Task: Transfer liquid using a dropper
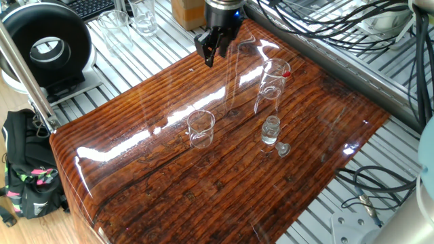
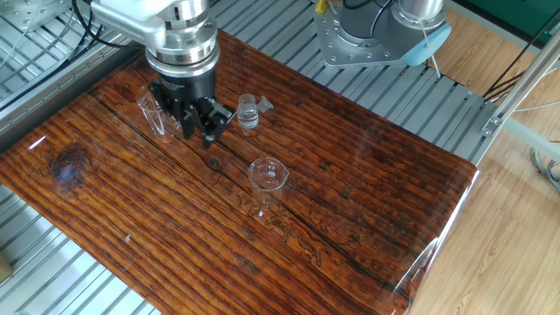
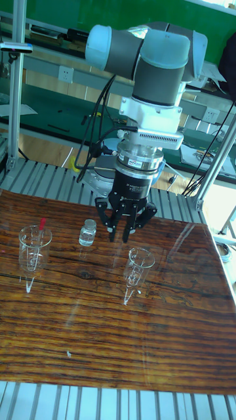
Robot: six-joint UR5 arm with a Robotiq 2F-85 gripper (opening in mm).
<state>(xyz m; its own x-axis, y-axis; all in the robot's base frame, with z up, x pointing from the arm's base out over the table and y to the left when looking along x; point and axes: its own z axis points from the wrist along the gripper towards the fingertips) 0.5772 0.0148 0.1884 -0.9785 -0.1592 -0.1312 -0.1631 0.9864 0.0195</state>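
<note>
The gripper (image 3: 126, 226) hangs above the wooden table (image 1: 224, 169), fingers pointing down and spread apart, with nothing between them; it is released. In one fixed view the gripper (image 1: 212, 49) sits at the upper centre of the frame, over the far edge of the table. In the other fixed view the gripper (image 2: 198, 125) is at the upper left, just beside a beaker (image 2: 155, 112) and clear of it. That beaker (image 1: 274, 76) stands in the upper right part of the table in one fixed view and holds the dropper (image 1: 287, 72), whose red bulb leans against the rim; the tube slants down inside the glass. In the tall fixed view the dropper (image 3: 42, 225) shows at the left, its red bulb rising above the rim of the beaker (image 3: 33, 248). A small glass bottle (image 1: 270, 130) stands near the middle of the table, in front of that beaker, with a glass stopper (image 1: 283, 148) lying on the wood just beside it. A second beaker (image 1: 201, 128) stands apart at the table's centre, left of the bottle. Liquid can be made out in the small bottle.
</note>
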